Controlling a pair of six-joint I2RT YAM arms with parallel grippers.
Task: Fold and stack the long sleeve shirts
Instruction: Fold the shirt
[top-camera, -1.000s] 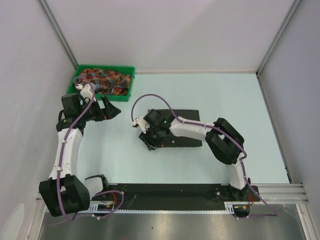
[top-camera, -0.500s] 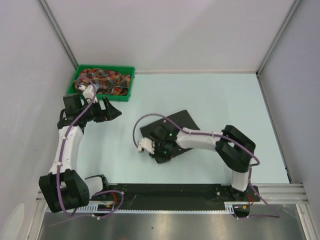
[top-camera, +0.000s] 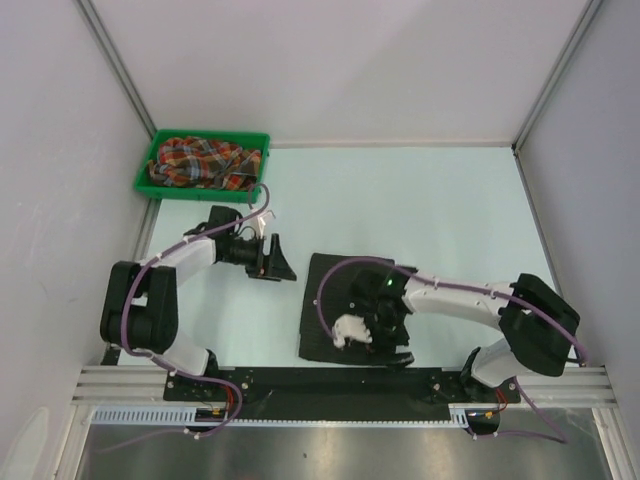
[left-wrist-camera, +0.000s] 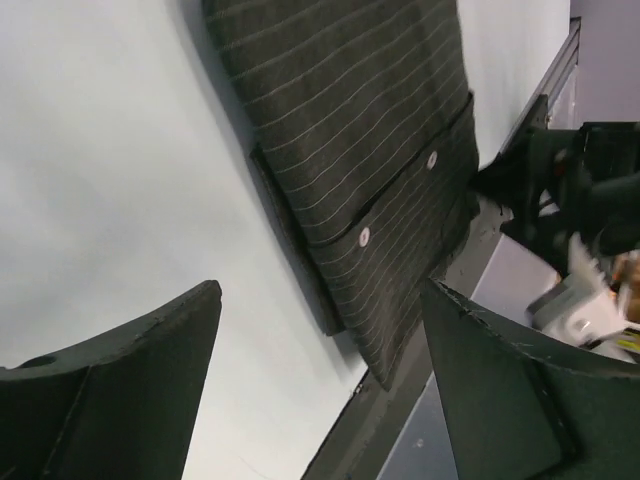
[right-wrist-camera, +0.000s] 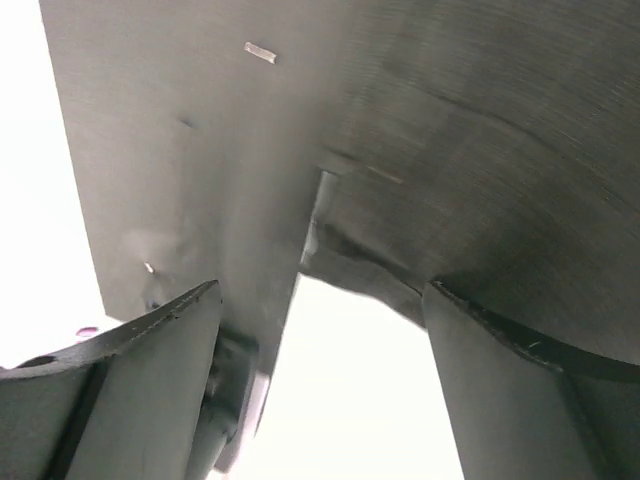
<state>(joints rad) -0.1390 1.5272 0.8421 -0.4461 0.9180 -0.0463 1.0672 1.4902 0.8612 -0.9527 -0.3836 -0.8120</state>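
Black shirt (top-camera: 328, 290) lies folded at near centre, likely the stack's base. Right gripper (right-wrist-camera: 320, 290) sits low over it, fingers apart, seemingly released (view blurred). Left gripper (top-camera: 275, 262) is just left, spread, empty. Plaid shirt (top-camera: 200, 160) lies bunched in the far-left bin (top-camera: 263, 160).

Table (top-camera: 450, 210): pale mint top, smooth, walled by white panels on the left, far and right sides.

Far left corner: green plastic bin (top-camera: 195, 192), set square into the corner.

Near edge, about centre: black pinstriped shirt (top-camera: 325, 310), folded to a flat rectangle, slightly skewed to the table edges. Left wrist view shows the button placket with two pale buttons. Its near side lies just beside the black base rail (top-camera: 330, 385) along the near edge. Bin and shirt well apart.
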